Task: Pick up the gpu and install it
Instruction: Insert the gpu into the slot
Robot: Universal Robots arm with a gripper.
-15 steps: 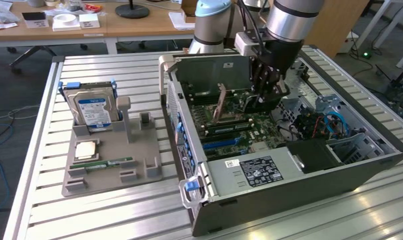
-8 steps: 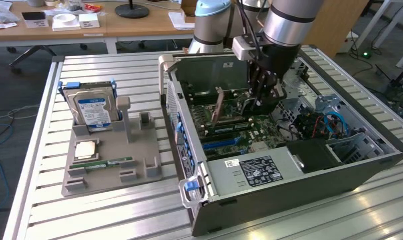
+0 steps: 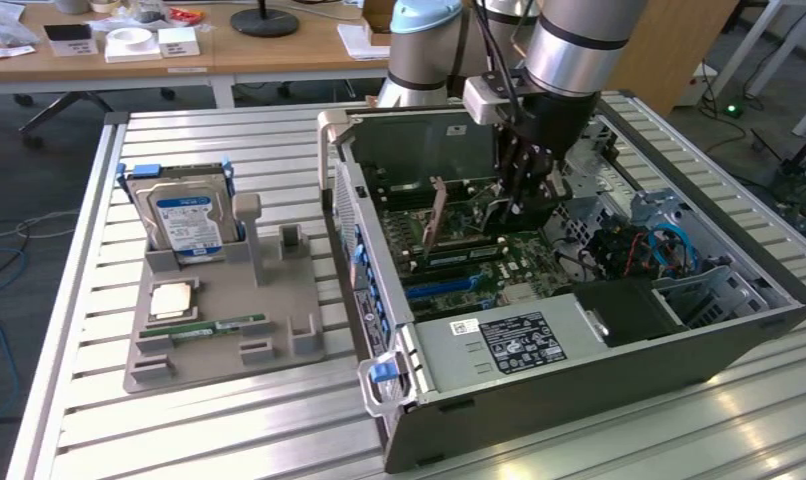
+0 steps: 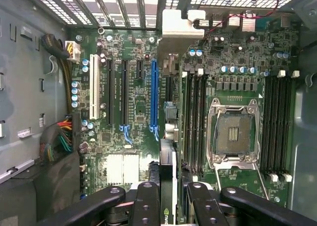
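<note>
Gpu (image 4: 167,166) edge-on in the claw's (image 4: 171,189) grip, over the motherboard (image 4: 138,107).

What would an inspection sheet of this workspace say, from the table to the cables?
Surface: slatted metal table carrying an open computer case lying on its side.
Job's things: gpu, held edge-on over the motherboard.
Clutter: grey parts tray on the exterior view's left, with a hard drive standing in it and a memory stick lying flat.
Grippers: gripper reaching into the case, shut on the gpu.
Cables: coloured wire bundle and blue cables inside the case; loose cables on the floor.
Surroundings: wooden desks behind the table.
</note>
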